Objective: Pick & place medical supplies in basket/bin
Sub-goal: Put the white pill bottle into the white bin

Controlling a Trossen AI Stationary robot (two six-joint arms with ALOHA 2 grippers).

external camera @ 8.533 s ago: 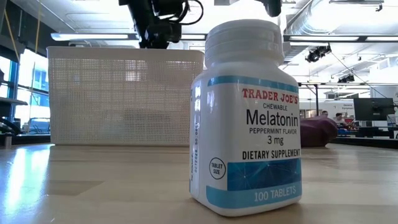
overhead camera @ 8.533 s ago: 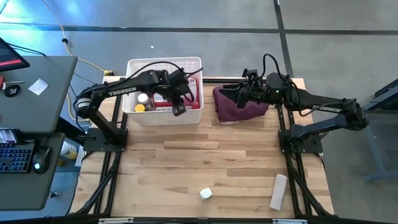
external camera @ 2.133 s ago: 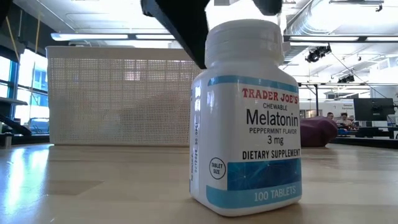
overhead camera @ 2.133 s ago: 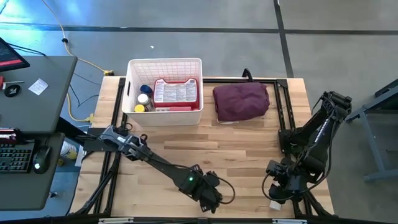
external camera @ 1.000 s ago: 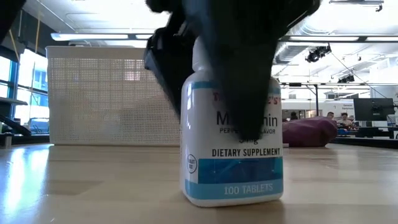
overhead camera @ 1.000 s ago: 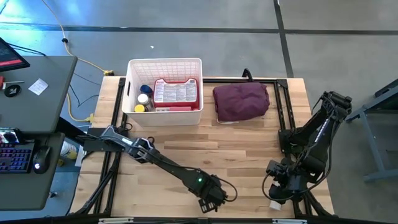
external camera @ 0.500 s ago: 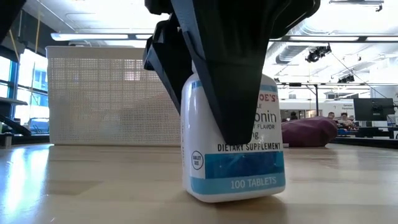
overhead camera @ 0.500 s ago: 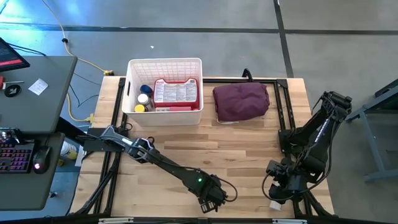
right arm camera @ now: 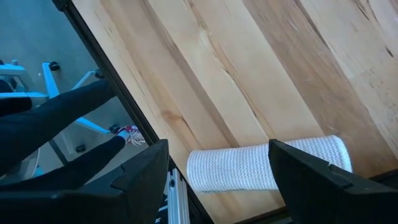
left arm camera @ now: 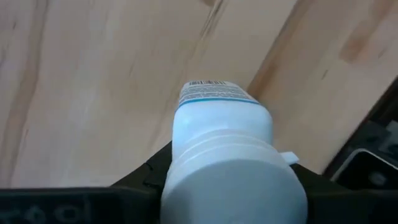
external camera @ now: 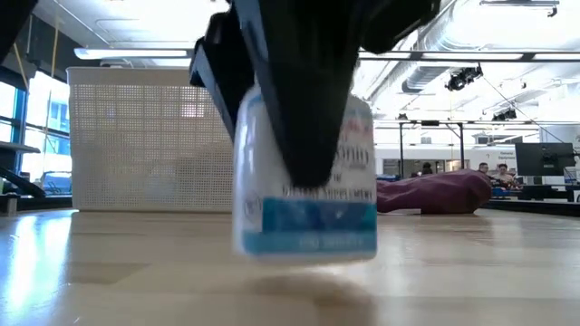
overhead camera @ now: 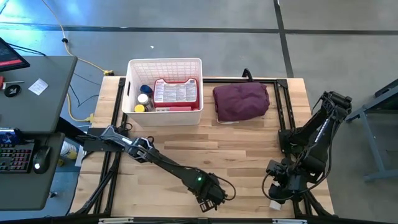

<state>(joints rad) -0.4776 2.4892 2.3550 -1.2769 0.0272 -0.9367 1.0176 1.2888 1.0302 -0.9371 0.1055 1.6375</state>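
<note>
Near front edge of the tabletop (overhead camera: 249,149): the left tool (overhead camera: 210,198) is clamped on the white pill bottle (external camera: 304,186), its fingers (external camera: 299,100) pressing the bottle's sides.
Bottle: clear of the wood in the low view (a shadow lies under it), label blurred; the left wrist view shows its cap (left arm camera: 233,186) between the fingers.
Right tool (overhead camera: 278,190): fingers apart, at the front right corner, above a white roll (right arm camera: 267,165) lying on its side near the edge.
Basket (overhead camera: 165,63): at the back left, well apart from the bottle; inside lie a flat red case (overhead camera: 176,92) and small bottles (overhead camera: 143,98).
Maroon bundle (overhead camera: 241,101): just beside the basket.
</note>
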